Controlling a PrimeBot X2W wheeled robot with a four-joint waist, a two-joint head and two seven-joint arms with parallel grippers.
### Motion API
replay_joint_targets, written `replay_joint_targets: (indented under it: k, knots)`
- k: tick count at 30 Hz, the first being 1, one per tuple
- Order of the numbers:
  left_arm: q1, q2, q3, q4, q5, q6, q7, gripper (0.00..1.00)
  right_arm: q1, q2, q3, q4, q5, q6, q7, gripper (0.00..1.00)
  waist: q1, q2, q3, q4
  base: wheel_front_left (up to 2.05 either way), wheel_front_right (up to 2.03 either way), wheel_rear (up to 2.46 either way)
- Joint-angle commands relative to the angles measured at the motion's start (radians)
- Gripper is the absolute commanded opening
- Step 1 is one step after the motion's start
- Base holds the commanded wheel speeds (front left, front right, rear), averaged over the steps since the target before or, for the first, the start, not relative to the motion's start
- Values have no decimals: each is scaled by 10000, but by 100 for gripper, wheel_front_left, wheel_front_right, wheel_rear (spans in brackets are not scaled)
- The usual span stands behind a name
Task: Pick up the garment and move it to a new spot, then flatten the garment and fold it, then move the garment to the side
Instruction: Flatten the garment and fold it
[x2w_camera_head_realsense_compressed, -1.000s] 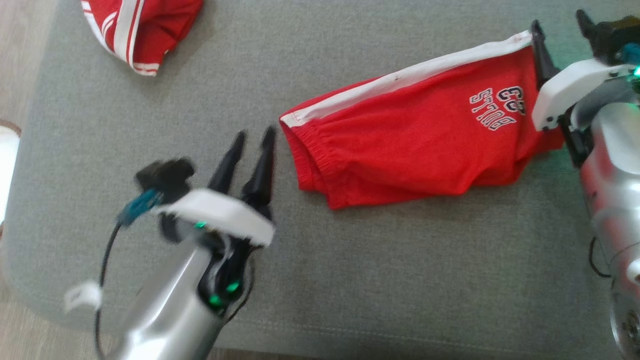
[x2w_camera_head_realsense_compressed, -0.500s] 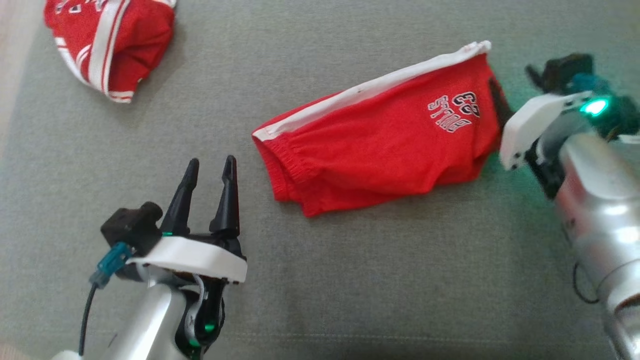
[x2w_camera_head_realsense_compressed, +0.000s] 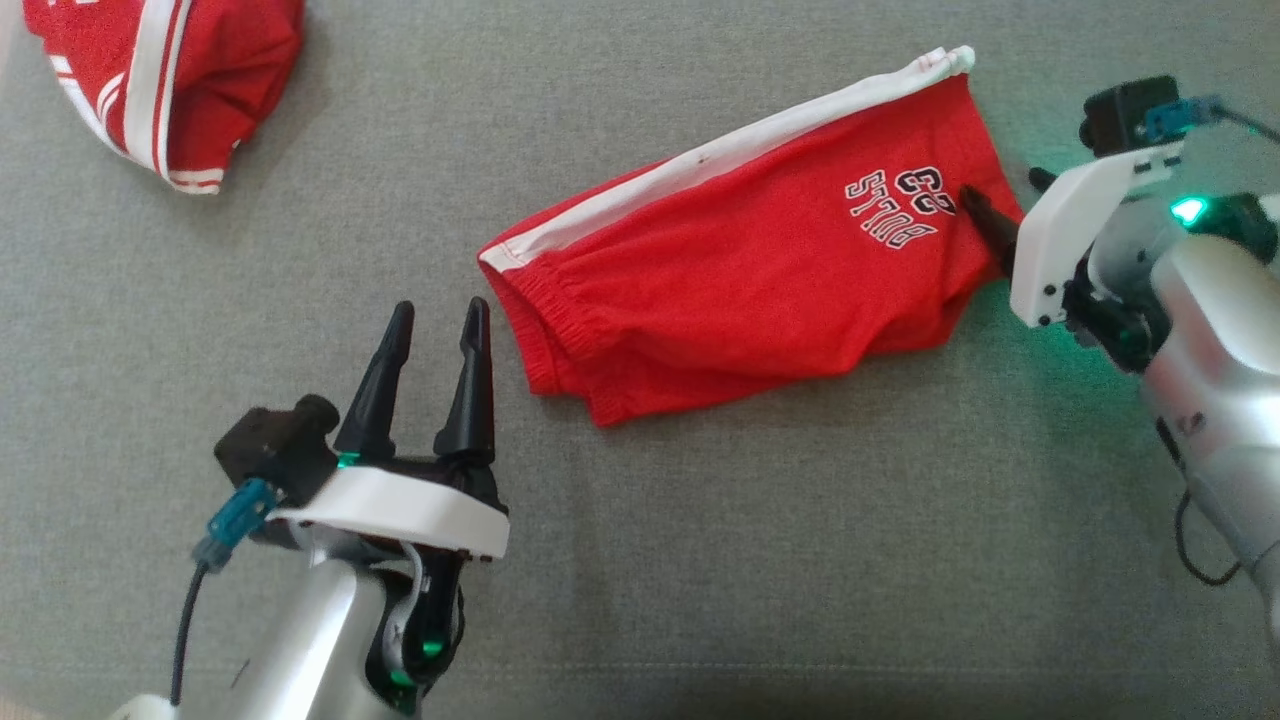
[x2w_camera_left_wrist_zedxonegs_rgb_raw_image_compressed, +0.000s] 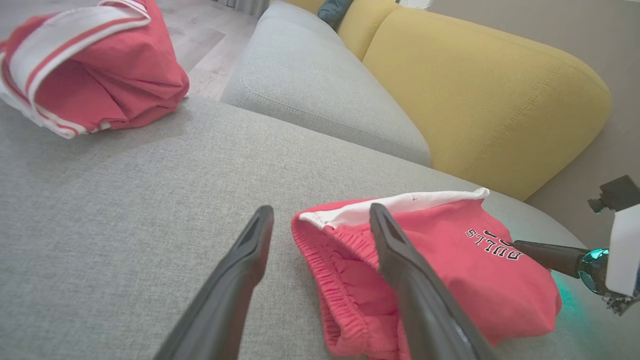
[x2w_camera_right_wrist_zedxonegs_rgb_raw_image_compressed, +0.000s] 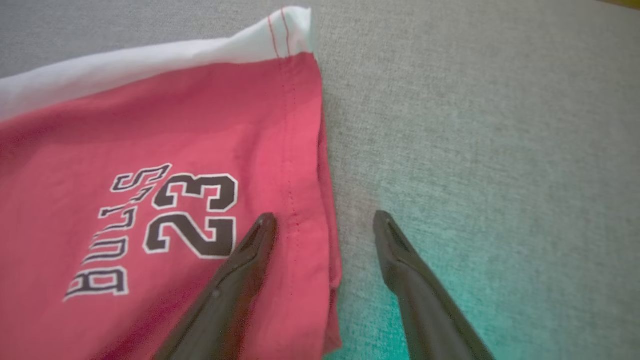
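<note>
Spare red garment (x2w_camera_head_realsense_compressed: 150, 80): bunched at the far left corner of the grey cushion (x2w_camera_head_realsense_compressed: 300, 250), well apart from the work; I judge it is not the piece in hand.
Left gripper (x2w_camera_head_realsense_compressed: 440, 303): fingers apart and empty, tips just beside the waistband end, not touching it.
Garment (x2w_camera_head_realsense_compressed: 740, 290): red shorts lying folded lengthwise across the middle of the cushion, slanting up toward the right.
Waistband (x2w_camera_head_realsense_compressed: 540, 340): gathered elastic, thicker and puckered. Probably the firmest place to pinch, since the layers bunch there.
White stripe (x2w_camera_head_realsense_compressed: 720, 160): runs along the far edge and marks a straight line to fold by.
Handling: thin, light knit that looks limp. It should drape and sag between two holds, and it may drag on the rough cushion weave instead of sliding.
Hem (x2w_camera_right_wrist_zedxonegs_rgb_raw_image_compressed: 300, 150): stitched double edge beside the print (x2w_camera_right_wrist_zedxonegs_rgb_raw_image_compressed: 165, 220); a good second hold.
Right gripper (x2w_camera_right_wrist_zedxonegs_rgb_raw_image_compressed: 325, 217): fingers apart, one over the fabric and one over bare cushion, straddling the hem; contact cannot be told.
</note>
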Motion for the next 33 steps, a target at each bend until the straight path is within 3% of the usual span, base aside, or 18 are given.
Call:
replay_joint_targets:
  k: [1,8,9,11,12,14,15,22,26,33]
  knots:
    - [-258,25,420,-262,115,-50,-89,100,-235,-160,239,-318,199,63,188,100,0,0,43,49,0,0,0]
    - [-313,-70,528,-175,157,-153,-89,100,10,-358,884,-645,1226,63,978,100,0,0,33,138,0,0,0]
    - [-313,-79,544,-173,171,-161,-89,100,46,-374,942,-684,1355,63,1022,88,0,0,23,136,0,0,0]
    - [-309,-95,571,-171,200,-175,-89,100,118,-391,1021,-738,1610,63,1063,48,0,0,2,125,0,0,0]
    - [-305,-106,576,-169,215,-183,-89,100,149,-409,1027,-729,1719,63,1033,40,0,0,-7,122,0,0,0]
    - [-304,-138,554,-169,237,-227,-89,100,234,-434,993,-648,1901,63,881,6,0,0,-32,130,0,0,0]
    - [-305,-157,541,-169,236,-256,-89,100,291,-441,987,-626,1988,63,802,0,0,0,-55,132,0,0,0]
    - [-193,-144,543,-179,301,-279,-89,100,487,-635,814,-703,2387,63,-403,0,0,0,-309,-170,0,0,0]
    - [-14,-81,510,-200,311,-249,-73,100,752,-970,846,-923,2530,63,-997,0,0,0,-590,-674,0,0,0]
    - [109,-15,434,-296,325,-200,3,100,965,-1408,834,-990,2491,63,-1431,0,0,0,-812,-1266,0,0,0]
